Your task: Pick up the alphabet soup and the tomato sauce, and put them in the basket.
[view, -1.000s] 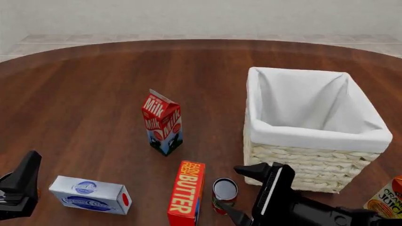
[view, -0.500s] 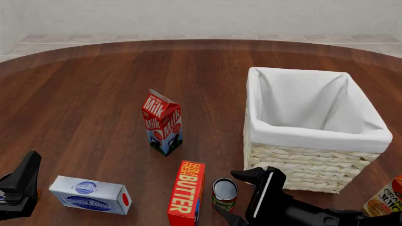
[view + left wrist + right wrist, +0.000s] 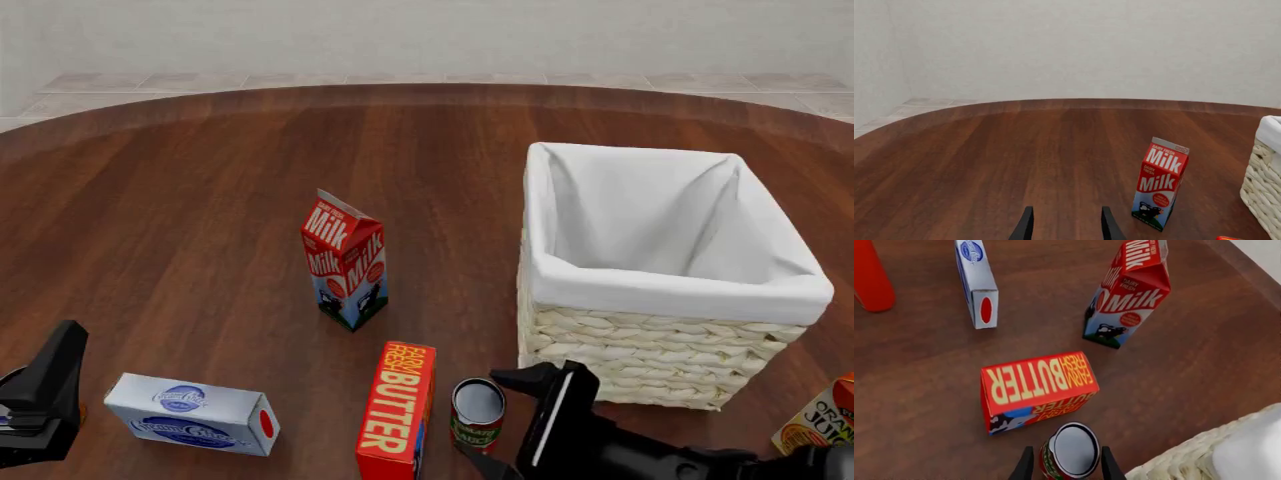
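Observation:
The tomato sauce [image 3: 477, 408] is a small can with a red and green label and a grey top, standing upright between the butter box and the basket [image 3: 667, 365]. My right gripper [image 3: 502, 422] is open, one finger on either side of the can; in the right wrist view the tomato sauce [image 3: 1071, 456] sits between the fingertips [image 3: 1026, 466]. Far from the can, my left gripper [image 3: 51, 385] waits at the table's near left, open and empty, as the left wrist view confirms for that gripper [image 3: 1065, 227]. The alphabet soup is mostly hidden behind my left gripper.
A milk carton [image 3: 347, 262] stands mid-table. The red butter box [image 3: 396, 408] stands just left of the can. A white and blue box [image 3: 191, 412] lies at the near left, and an orange juice carton [image 3: 817, 422] sits at the near right. A red object [image 3: 871, 280] lies beyond the white box.
My right gripper has come lower and slightly left, closing in around the tomato sauce can. The left arm and all objects stay still.

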### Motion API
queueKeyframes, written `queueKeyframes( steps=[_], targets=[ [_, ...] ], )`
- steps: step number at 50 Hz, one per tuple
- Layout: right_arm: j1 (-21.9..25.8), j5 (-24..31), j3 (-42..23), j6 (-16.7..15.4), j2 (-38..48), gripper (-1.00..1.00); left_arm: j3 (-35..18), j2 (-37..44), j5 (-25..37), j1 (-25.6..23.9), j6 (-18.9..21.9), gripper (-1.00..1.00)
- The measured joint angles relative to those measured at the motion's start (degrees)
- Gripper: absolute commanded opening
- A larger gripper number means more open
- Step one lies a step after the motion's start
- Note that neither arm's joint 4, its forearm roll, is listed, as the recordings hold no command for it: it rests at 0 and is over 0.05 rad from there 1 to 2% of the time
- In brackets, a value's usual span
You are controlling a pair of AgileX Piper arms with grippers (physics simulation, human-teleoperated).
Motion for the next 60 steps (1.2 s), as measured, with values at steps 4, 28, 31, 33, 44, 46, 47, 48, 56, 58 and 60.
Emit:
queueKeyframes(
  steps=[4, 28, 31, 33, 44, 46, 47, 48, 56, 58, 60],
  targets=[
    [-0.2, -0.45, 0.0, -0.14, 0.63, 1.0, 0.0, 0.0, 0.0, 0.0, -0.01, 1.0],
    [-0.98, -2.67, -0.11, -0.6, 3.96, 1.0, 0.0, 0.0, 0.0, 0.01, -0.02, 1.0],
    [-1.1, -2.97, -0.13, -0.69, 4.39, 1.0, 0.0, 0.0, 0.0, 0.0, -0.01, 1.0],
    [-1.17, -3.14, -0.13, -0.74, 4.64, 1.0, 0.0, 0.0, 0.0, 0.0, -0.01, 1.0],
    [-1.69, -4.62, 0.09, -1.24, 6.26, 1.0, 0.0, 0.0, 0.0, 0.0, -0.01, 1.0],
    [-1.82, -5.0, 0.14, -1.43, 6.66, 1.0, 0.0, 0.0, 0.0, 0.0, -0.01, 1.0],
    [-1.88, -5.18, 0.15, -1.51, 6.87, 1.0, 0.0, 0.0, 0.0, 0.0, -0.01, 1.0],
    [-1.93, -5.35, 0.17, -1.59, 7.06, 1.0, 0.0, 0.0, 0.0, 0.0, -0.01, 1.0],
    [-2.04, -6.53, 0.3, -2.16, 8.43, 1.0, 0.0, 0.0, -0.01, 0.0, 0.0, 1.0],
    [-1.99, -6.69, 0.31, -2.24, 8.65, 1.0, 0.0, 0.0, 0.0, 0.0, 0.0, 1.0],
    [-1.87, -6.83, 0.31, -2.28, 8.87, 1.0, 0.0, 0.0, -0.01, 0.0, 0.0, 1.0]
  ],
)
